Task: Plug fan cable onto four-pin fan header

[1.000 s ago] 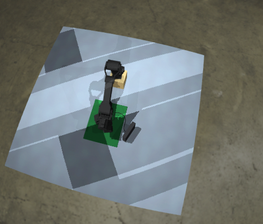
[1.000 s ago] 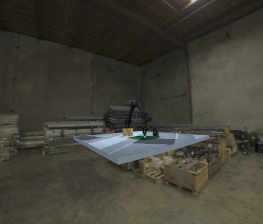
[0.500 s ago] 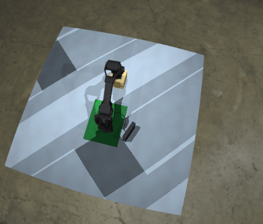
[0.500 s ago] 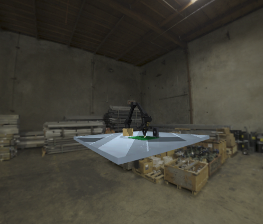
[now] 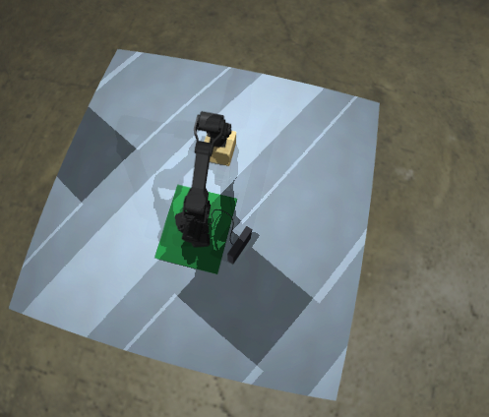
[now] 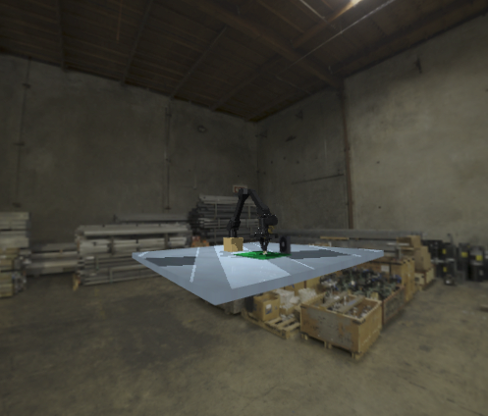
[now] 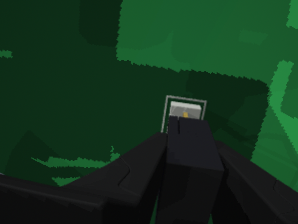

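Note:
The green board (image 5: 167,250) (image 6: 244,254) (image 7: 215,30) lies flat on the table. The fan (image 5: 240,245) (image 6: 285,244) is a dark upright slab beside the board, with its thin cable looping over the board. In the wrist view the pale fan header (image 7: 186,108), inside a thin light outline, shows just beyond the plug, with a small yellowish spot on it. My gripper (image 7: 186,145) (image 6: 264,251) is shut on the black plug (image 7: 192,146), low over the board. The plug covers the near part of the header. How deep it sits on the pins cannot be seen.
A tan block (image 5: 222,156) (image 6: 233,244) stands by the arm's base. The arm (image 5: 201,172) (image 6: 257,201) reaches over the board and hides part of it in the top view. The fan stands close to the board's edge.

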`<state>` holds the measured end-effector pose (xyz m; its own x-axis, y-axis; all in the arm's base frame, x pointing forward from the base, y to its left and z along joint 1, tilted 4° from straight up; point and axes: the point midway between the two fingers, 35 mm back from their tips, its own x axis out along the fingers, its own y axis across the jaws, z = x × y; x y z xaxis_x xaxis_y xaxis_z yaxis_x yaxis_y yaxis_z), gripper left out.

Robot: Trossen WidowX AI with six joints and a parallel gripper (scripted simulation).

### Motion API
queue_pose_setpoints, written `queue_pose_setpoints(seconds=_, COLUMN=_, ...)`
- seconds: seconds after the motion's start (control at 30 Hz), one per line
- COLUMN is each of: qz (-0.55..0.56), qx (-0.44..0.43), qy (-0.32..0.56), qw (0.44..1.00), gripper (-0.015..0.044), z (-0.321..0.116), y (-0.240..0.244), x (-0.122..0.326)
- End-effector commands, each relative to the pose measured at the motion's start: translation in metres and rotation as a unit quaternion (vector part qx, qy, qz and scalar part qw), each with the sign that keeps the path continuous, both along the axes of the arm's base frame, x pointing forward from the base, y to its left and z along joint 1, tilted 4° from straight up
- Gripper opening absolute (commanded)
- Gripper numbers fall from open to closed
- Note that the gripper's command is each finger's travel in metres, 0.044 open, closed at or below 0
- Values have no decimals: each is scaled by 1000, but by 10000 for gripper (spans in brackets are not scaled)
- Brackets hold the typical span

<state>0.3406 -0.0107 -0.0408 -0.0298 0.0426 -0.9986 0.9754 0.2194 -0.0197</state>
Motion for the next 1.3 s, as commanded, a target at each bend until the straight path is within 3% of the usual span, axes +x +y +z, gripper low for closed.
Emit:
queue_pose_setpoints(seconds=0.0, qz=-2, qx=1, qy=0, qw=1000, gripper=0, z=-1, y=0, x=1)
queue_pose_setpoints(seconds=1.27, qz=-2, qx=1, qy=0, qw=1000, gripper=0, z=-18, y=1, x=0)
